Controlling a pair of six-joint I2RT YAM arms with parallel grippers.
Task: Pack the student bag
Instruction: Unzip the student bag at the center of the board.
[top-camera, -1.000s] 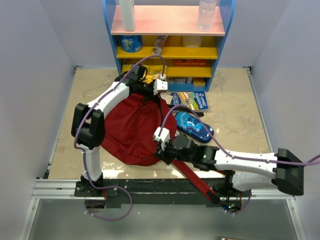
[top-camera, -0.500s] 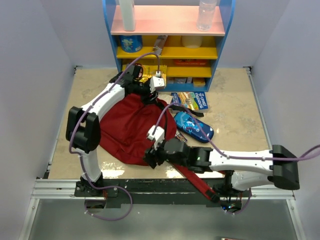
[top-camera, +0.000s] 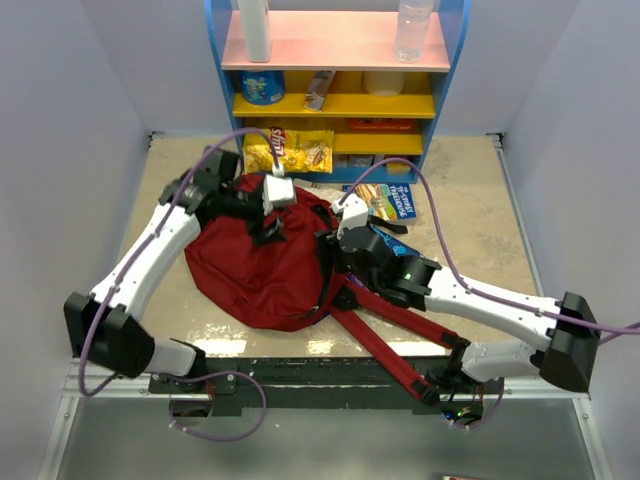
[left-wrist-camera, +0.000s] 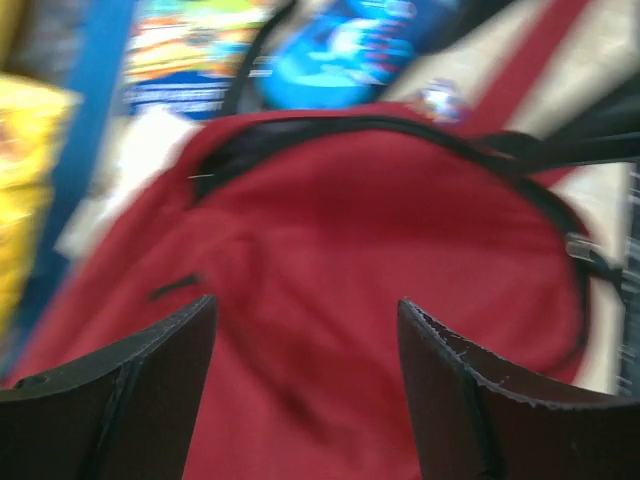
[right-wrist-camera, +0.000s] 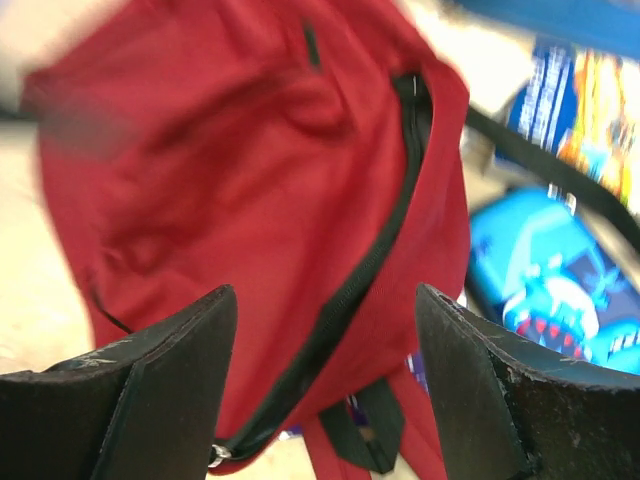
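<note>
Toward the near edge of the table (top-camera: 480, 230), a red shoulder strap (top-camera: 385, 345) is trailing from the student bag (top-camera: 250, 275), which is lying slumped mid-table. Over its right side the right gripper (right-wrist-camera: 325, 295) is hovering, fingers spread wide and gripping nothing. The left gripper (left-wrist-camera: 305, 310) is hanging over the bag's far part, likewise wide apart and empty. Just beyond, a blue pencil case (right-wrist-camera: 560, 270) and a book (top-camera: 388, 200) are lying. Farther back, a yellow chips bag (top-camera: 290, 150) is sitting in the shelf unit (top-camera: 212, 50).

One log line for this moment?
left gripper fingers open above student bag | right gripper fingers open above bag | pencil case, book outside bag
</note>
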